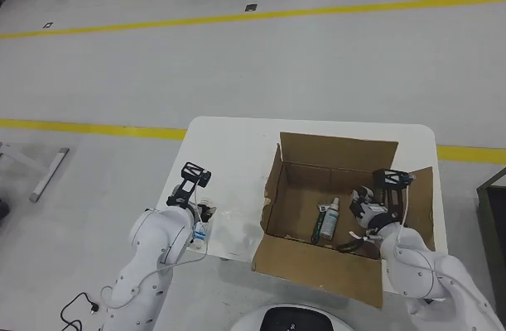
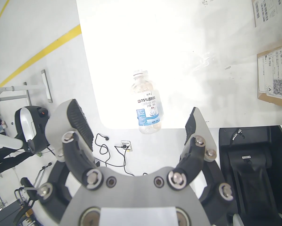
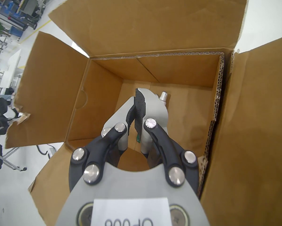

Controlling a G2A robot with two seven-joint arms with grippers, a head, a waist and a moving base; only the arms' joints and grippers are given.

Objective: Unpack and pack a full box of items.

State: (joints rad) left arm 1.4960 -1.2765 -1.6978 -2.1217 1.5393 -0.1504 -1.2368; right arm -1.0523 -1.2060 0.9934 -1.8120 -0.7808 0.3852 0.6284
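Listing from the right gripper [image 3: 136, 97] outward: jaws pressed together, moving above the open brown corrugated cardboard box [image 3: 155, 19]. Whether anything thin is pinched between the pads cannot be told.

Beyond its fingertips, on the box floor: slim white-and-green bottle [image 1: 327, 219] with a pale cap, lying on its side.

Left gripper [image 2: 133, 108]: jaws spread wide, holding nothing, hovering above a clear plastic bottle [image 2: 147, 105] with a blue-and-white label. That bottle lies on the white rounded table [image 2: 122, 24], base at the near edge, cap pointing away. The box stands on the same table, well apart from it.

Judged stage: unpacking, part done, with one item out and at least one left inside.

Handling note:
- The right jaws need to part before going lower.
- They should straddle the slim bottle across its body, not along it.
- The lift should go straight up, clear of the raised flaps.
- Items are best set well inboard; the clear bottle is round and so near the edge that it could roll off.
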